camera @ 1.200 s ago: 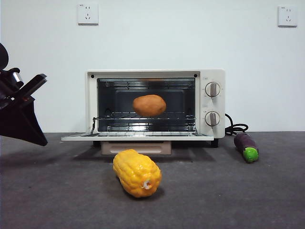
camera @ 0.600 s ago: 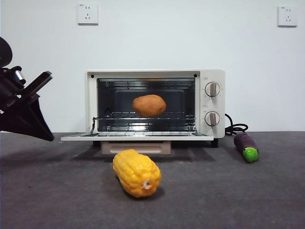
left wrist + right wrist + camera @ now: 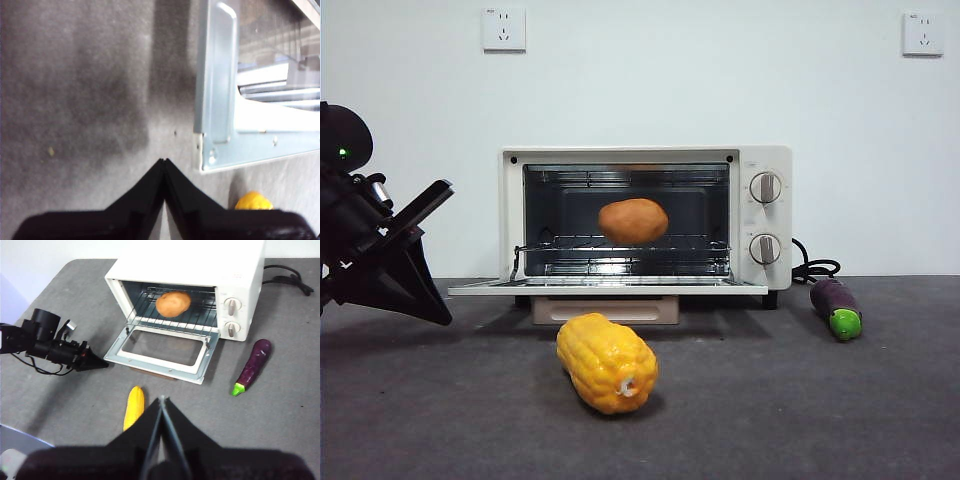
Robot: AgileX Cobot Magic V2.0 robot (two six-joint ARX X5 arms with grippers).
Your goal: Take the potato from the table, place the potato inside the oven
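A: Start big. Where does the oven [image 3: 645,222] stand on the table [image 3: 820,400]?

B: At the back, door folded down flat. The potato [image 3: 634,221] already rests on the wire rack inside, so the placing looks done.

A: What has changed?

B: Only the left gripper [image 3: 438,310]. It has moved toward the door's corner, low beside it, jaws pressed together and empty. I judge it may be lining up to lift the door.

A: And the right gripper [image 3: 162,405]?

B: It waits high above, clenched on nothing. Corn cob [image 3: 608,362] and eggplant [image 3: 836,307] have not shifted.

Corn cob [image 3: 608,362], eggplant [image 3: 837,307], two wall sockets [image 3: 504,28].
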